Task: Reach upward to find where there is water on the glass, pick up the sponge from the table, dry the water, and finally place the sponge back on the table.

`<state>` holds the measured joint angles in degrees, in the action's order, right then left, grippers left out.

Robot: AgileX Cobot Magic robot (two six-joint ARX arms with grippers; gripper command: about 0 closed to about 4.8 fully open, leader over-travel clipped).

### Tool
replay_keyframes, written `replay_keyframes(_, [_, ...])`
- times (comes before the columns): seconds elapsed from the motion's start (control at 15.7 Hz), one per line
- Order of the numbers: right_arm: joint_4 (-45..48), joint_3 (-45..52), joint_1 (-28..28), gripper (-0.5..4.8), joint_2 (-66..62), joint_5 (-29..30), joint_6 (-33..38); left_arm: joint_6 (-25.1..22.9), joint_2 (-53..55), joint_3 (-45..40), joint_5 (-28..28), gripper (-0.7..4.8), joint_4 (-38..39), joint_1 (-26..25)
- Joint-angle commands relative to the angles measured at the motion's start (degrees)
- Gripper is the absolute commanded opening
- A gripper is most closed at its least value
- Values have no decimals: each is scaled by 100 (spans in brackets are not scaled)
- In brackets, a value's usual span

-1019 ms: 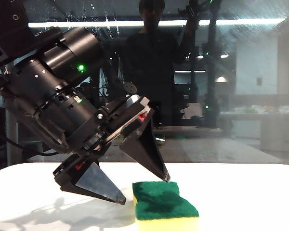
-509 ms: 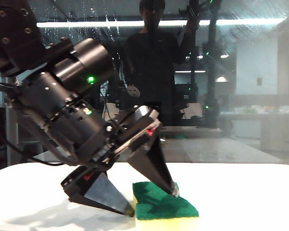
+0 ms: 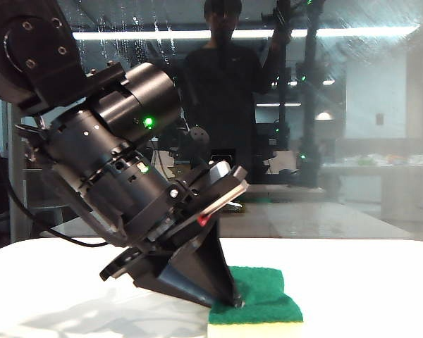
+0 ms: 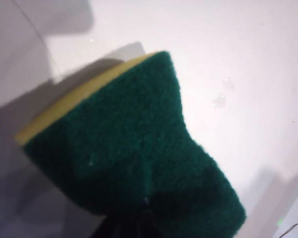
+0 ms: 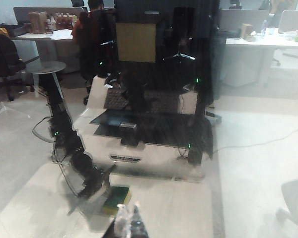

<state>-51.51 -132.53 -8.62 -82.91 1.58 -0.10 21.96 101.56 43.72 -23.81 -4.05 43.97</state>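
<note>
Left hand (image 3: pixel 222 299) clamped on sponge (image 3: pixel 268 299) at counter (image 3: pixel 366 282); lift straight, keep squeeze. Right hand (image 5: pixel 129 223) together, aimed at glass (image 5: pixel 159 74).

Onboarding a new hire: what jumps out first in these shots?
The big black left arm, its end effector closed on the sponge at the near edge of the white table. Behind it, the dark glass mirrors a standing person, and water droplets speckle its upper part. The right end effector faces the glass; it is closed and empty.

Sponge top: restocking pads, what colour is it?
Dark green sponge top over yellow foam; clearest in left wrist view.
</note>
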Motion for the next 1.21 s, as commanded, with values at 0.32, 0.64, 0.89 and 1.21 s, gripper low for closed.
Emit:
replay_keyframes(0.32, [72, -26, 0, -6, 0, 2, -17, -33, 24, 380, -103, -6, 20, 15])
replay_keyframes(0.64, [72, -26, 0, -6, 0, 0, -20, -39, -101, 953, -358, -6, 55, 15])
replay_keyframes(0.89, [72, -26, 0, -6, -4, 0, -20, -592, -573, 1432, -330, -6, 59, -33])
replay_keyframes(1.21, [66, -26, 0, -6, -2, 0, -20, -848, -1167, 2708, -223, -6, 219, -269])
